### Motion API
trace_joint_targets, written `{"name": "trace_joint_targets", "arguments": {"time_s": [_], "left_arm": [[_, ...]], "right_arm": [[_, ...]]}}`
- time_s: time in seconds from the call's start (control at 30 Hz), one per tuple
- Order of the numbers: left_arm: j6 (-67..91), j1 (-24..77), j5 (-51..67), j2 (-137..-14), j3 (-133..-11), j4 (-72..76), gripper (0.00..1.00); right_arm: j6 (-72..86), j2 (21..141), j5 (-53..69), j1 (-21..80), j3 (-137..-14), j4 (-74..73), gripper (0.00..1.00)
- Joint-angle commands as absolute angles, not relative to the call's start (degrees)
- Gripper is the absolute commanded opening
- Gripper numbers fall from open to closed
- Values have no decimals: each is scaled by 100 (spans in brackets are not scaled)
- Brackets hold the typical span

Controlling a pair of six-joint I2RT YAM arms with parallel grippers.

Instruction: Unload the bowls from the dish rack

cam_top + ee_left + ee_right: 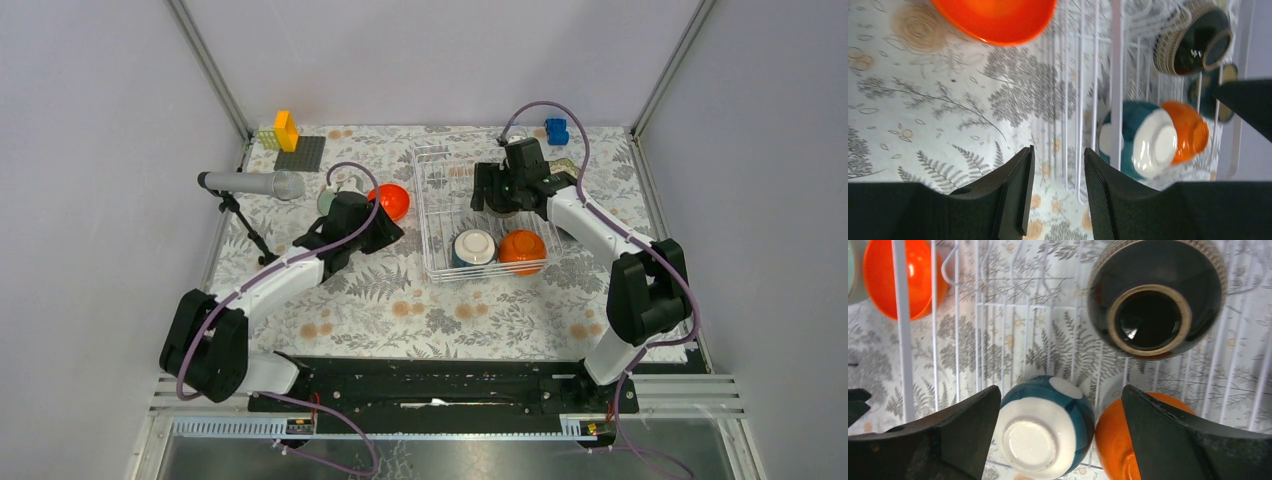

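While my right jaws hang spread wide over dish rack [445,205] mid-frame, grip on upturned dark brown bowl [1153,300], upper right, could slip off glazed curve or catch wire. Left jaws parted, empty.

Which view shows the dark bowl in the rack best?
Right wrist: the dark bowl fills the upper frame, upside down, its foot ring clear. Left wrist shows it small, behind the wires of the rack. From the top, the right gripper covers nearly all of it.
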State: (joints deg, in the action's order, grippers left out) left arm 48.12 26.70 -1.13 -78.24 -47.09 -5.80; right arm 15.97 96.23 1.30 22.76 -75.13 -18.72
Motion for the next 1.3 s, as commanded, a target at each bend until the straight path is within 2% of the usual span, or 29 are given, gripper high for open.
{"name": "trace_joint_targets", "arguments": {"time_s": [0.0,0.17,0.4,0.6,0.83,1.0,1.13,1.2,1.27], "left_arm": [[4202,2765,617,-7350,-4524,-291,46],[4024,2828,993,-6875,-4206,-20,53],[3846,2856,1220,-6802,-4120,-18,54],[3838,2865,1488,-6903,-4055,301,55],[3803,2871,1626,-7076,-4096,312,54],[3784,2873,1709,-7126,-4105,293,54],[3760,2874,1709,-7105,-4115,253,55],[3738,2870,1705,-7072,-4124,237,55],[3745,2874,1704,-7044,-4135,237,55]], "right_arm": [[1470,9333,1193,2287,-7402,-2199,99],[1355,9167,1563,2368,-7189,-2650,82],[1464,8816,1449,2549,-6706,-2670,76],[1627,9032,1647,2589,-6426,-2375,61],[2026,9386,2365,2819,-6680,-1837,56],[2125,9574,2450,2908,-6942,-1713,57],[2056,9442,1884,2902,-6918,-1775,73],[2050,9336,1577,2896,-6864,-1773,86],[2059,9281,1360,2897,-6818,-1767,92]]}}
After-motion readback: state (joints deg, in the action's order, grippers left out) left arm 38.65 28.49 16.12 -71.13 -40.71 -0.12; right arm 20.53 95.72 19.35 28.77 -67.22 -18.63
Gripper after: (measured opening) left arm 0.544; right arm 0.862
